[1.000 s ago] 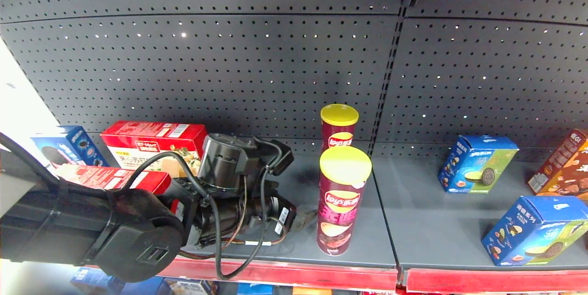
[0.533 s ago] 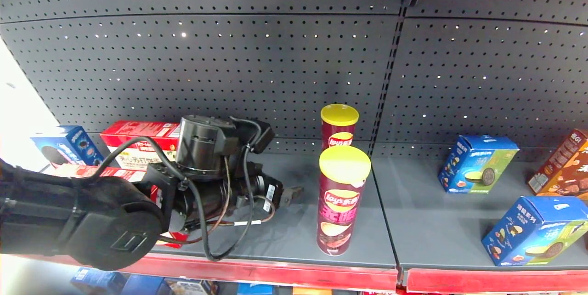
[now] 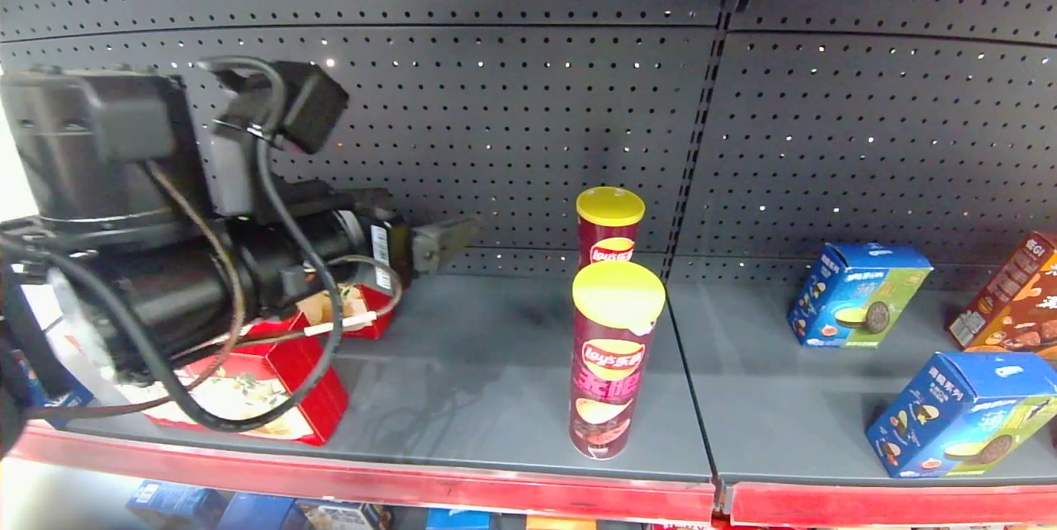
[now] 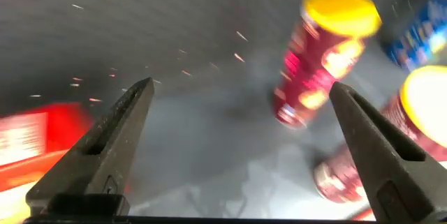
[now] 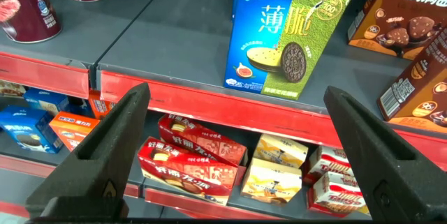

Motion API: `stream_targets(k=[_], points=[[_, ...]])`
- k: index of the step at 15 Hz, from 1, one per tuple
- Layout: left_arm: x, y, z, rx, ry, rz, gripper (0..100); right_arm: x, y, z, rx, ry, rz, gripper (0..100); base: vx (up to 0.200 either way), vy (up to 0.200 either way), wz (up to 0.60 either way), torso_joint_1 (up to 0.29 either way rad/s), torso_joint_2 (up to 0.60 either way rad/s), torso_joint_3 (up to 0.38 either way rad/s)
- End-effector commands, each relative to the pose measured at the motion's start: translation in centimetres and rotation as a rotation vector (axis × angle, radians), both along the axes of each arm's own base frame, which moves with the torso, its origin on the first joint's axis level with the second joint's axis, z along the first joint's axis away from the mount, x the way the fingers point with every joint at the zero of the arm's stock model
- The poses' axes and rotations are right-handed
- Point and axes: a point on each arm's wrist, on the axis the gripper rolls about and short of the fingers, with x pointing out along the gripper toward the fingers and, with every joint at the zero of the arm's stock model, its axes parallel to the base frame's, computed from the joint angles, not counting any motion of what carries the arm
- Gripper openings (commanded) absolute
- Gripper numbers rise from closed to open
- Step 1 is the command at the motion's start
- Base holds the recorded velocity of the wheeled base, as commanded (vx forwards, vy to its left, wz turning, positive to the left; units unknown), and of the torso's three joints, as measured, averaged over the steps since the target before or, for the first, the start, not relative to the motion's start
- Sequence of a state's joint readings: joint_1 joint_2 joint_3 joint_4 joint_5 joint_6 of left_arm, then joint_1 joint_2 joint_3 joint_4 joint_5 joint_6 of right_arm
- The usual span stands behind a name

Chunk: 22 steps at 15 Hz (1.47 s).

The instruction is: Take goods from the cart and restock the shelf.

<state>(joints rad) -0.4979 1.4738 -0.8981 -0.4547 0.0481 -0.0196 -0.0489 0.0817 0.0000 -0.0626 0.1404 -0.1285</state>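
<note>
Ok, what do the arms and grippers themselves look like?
The left arm is black, with bulky cylindrical housings, looping black cables and a white label near the wrist. The left gripper and right gripper each have two dark, tapered wedge-shaped fingers.

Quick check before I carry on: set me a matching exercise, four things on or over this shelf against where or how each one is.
Things:
1. front chip can
2. rear chip can
3. red box
4. left gripper

Places or states:
A. open, holding nothing, above the shelf
B. close to the pegboard back panel
C. at the shelf's left end
D. in front of the other can, near the shelf's front edge

Pairs: 1-D, 2-B, 3-C, 4-A.
</note>
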Motion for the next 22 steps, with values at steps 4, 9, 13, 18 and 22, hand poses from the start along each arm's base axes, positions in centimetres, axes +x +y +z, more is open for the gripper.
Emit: stream_targets(k=[4,9,13,18,22], points=[[-9.7,9.3,0.5,-0.059,-0.150,0.242,100,0.0,0.0,0.0,0.000,0.001,0.001,100,0.000,0.000,0.00,0.000,0.00,0.000],[-21.2,12.4,-6.4,0.057,-0.244,0.433,100,0.0,0.0,0.0,0.000,0.001,0.001,100,0.000,0.000,0.00,0.000,0.00,0.000],[-25.9,12.8,-13.7,0.110,-0.090,0.416,100,0.0,0.0,0.0,0.000,0.001,0.001,100,0.000,0.000,0.00,0.000,0.00,0.000],[-24.6,12.5,-17.0,0.097,-0.046,0.308,100,0.0,0.0,0.0,0.001,0.001,0.001,100,0.000,0.000,0.00,0.000,0.00,0.000],[-24.4,12.5,-17.7,0.011,-0.009,0.325,100,0.0,0.0,0.0,0.001,0.001,-0.001,100,0.000,0.000,0.00,0.000,0.00,0.000]])
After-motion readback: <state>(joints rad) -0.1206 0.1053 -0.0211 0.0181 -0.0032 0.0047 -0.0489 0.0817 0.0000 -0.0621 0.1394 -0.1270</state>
